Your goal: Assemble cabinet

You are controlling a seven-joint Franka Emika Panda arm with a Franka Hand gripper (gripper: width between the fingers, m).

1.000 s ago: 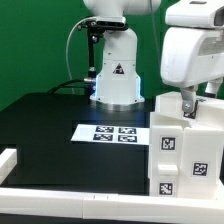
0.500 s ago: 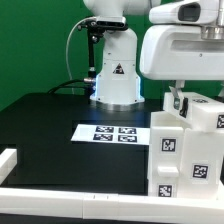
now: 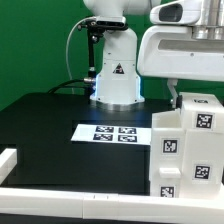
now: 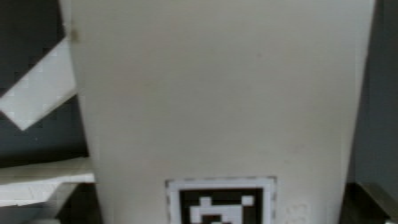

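A: Where is the cabinet (image 3: pixel 192 148)?
B: Lower right of the exterior frame, on the black surface (image 3: pixel 60 120); it fills the wrist frame.
A: And the claw (image 3: pixel 176 97)?
B: Just above the cabinet's top, mostly hidden. It is partly spread, most likely pinching something.

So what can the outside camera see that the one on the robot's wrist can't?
Only the exterior view shows the robot's base, the marker board and several tags on the cabinet. Only the wrist view shows one flat cabinet face up close, filling the picture, with a single tag at its edge. Both show the white cabinet. Only the wrist view shows both the gripper's fingertips.
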